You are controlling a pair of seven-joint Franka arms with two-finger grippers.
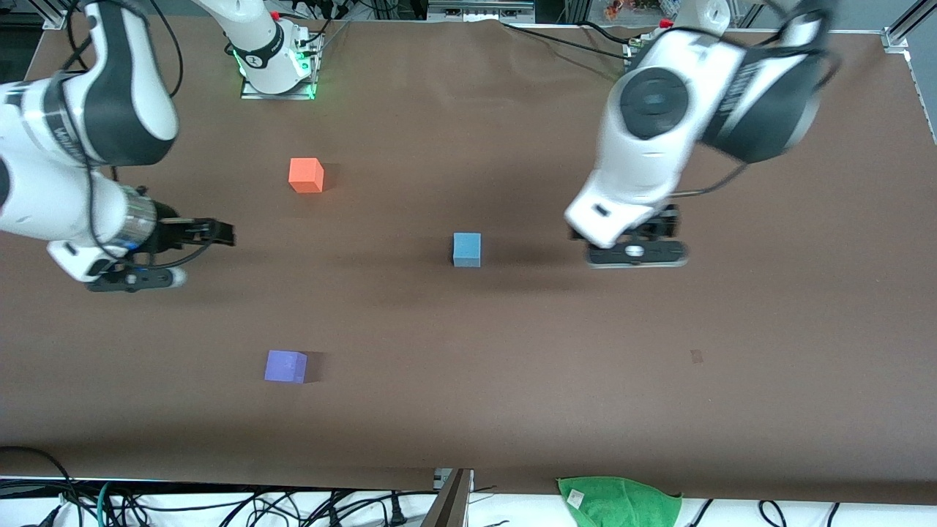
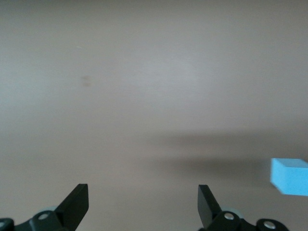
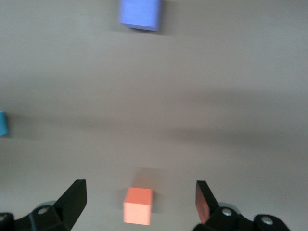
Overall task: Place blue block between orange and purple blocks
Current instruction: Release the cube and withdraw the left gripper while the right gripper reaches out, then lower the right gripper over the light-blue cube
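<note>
The blue block [image 1: 467,249] sits near the table's middle; it also shows at the edge of the left wrist view [image 2: 289,176] and of the right wrist view [image 3: 2,123]. The orange block [image 1: 306,175] lies farther from the front camera, toward the right arm's end. The purple block [image 1: 285,366] lies nearer to the camera, at about the same distance along the table. My left gripper [image 1: 659,227] [image 2: 142,192] is open and empty over bare table beside the blue block, toward the left arm's end. My right gripper [image 1: 219,234] [image 3: 139,185] is open and empty, raised. Its view shows the orange block [image 3: 138,206] between its fingers' lines and the purple block [image 3: 139,13] farther off.
A green cloth [image 1: 622,501] lies at the table's edge nearest the front camera. The right arm's base [image 1: 274,62] stands at the edge farthest from the camera. Cables run along both edges. The brown table top [image 1: 659,366] is bare toward the left arm's end.
</note>
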